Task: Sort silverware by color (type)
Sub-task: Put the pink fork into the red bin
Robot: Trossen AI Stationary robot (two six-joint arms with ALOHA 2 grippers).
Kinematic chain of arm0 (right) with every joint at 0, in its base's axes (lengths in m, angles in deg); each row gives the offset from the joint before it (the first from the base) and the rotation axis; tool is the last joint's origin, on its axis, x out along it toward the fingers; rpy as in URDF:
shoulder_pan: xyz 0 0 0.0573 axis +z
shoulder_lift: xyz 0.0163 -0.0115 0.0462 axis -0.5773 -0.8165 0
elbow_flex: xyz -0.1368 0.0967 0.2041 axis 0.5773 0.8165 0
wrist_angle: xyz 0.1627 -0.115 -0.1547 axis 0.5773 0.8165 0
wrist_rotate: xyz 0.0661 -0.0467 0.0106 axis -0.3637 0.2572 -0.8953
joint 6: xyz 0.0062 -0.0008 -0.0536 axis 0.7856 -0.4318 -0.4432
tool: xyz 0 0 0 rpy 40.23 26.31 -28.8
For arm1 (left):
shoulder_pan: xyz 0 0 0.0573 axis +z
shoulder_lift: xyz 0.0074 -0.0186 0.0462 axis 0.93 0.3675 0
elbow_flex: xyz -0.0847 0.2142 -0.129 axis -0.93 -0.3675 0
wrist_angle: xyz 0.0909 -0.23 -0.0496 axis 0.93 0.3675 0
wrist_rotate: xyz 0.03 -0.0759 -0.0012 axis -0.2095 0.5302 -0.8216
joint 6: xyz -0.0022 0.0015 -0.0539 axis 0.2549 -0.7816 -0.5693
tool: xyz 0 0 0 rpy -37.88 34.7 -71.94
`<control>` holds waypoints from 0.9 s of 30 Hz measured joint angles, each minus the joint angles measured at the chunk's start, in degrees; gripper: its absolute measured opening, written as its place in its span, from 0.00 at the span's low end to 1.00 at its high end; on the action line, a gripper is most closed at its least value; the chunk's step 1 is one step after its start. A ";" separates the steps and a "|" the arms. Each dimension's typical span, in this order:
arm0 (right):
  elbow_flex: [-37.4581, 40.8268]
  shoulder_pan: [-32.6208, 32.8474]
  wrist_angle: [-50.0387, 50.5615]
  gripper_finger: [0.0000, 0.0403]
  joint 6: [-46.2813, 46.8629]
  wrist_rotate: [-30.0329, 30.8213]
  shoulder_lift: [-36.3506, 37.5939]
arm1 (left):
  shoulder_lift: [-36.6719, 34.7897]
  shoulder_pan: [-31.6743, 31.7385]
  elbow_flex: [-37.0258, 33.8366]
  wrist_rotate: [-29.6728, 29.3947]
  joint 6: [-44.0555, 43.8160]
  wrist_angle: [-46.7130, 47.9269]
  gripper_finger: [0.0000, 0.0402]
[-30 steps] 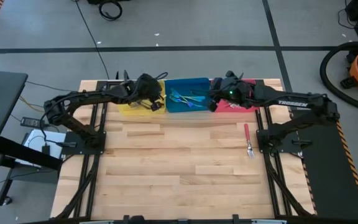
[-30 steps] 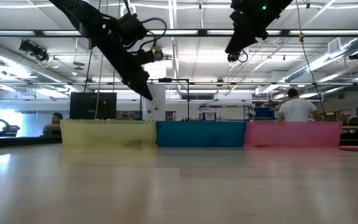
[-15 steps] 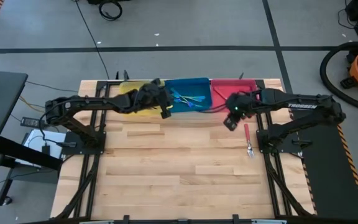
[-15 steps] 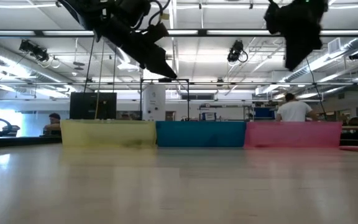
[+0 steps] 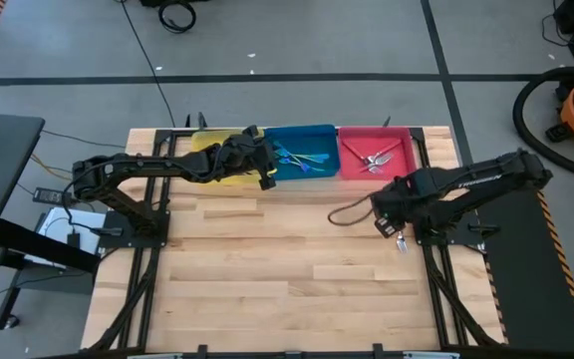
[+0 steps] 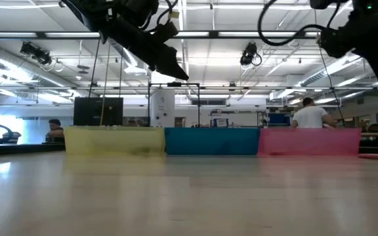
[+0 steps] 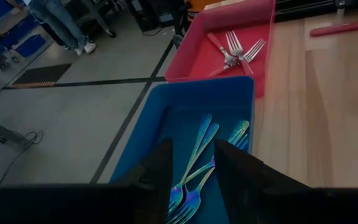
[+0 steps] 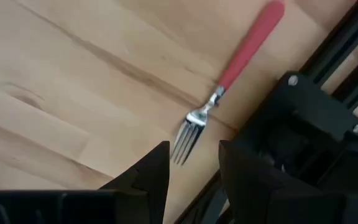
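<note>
A red-handled fork (image 8: 229, 87) lies flat on the pale wooden table (image 5: 267, 259) near its right edge, tines toward the front. The right gripper (image 8: 191, 180) hovers just above it, fingers slightly apart and empty. Behind sit 3 bins in a row: yellow bin (image 6: 113, 140), blue bin (image 7: 166, 118) holding iridescent blue forks (image 7: 197, 155), red bin (image 7: 197, 53) holding red-handled forks (image 7: 232, 53). The left gripper (image 7: 191, 186) hangs over the blue bin, fingers narrowly apart, empty. Beyond is a bright workshop with a person in white (image 6: 312, 115).

A light wooden table (image 5: 267, 259) holds three bins along its far edge: yellow (image 5: 212, 165), blue (image 5: 302, 153) and red (image 5: 377, 152). One red-handled fork (image 8: 232, 71) lies on the bare wood near the right edge.
</note>
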State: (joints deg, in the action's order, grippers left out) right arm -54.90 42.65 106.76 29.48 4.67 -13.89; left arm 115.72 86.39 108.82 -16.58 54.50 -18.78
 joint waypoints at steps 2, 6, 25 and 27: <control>1.69 2.86 -0.61 0.36 2.84 -0.20 0.00 | 0.00 0.00 0.00 0.01 -0.01 0.00 0.30; 4.12 8.71 -1.05 0.36 8.71 -0.45 -0.02 | 0.00 0.02 0.00 0.01 -0.09 0.00 0.30; 8.76 30.71 -11.95 0.36 17.69 1.04 -14.59 | 0.00 0.02 0.00 0.05 -7.18 -0.02 0.30; 8.76 31.73 -12.20 0.36 17.69 0.79 -16.98 | 0.00 0.02 0.00 0.05 -7.10 -0.02 0.30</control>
State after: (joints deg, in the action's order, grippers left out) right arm -46.14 74.38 94.56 47.17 5.46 -30.87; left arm 115.72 86.42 108.82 -16.52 47.41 -18.80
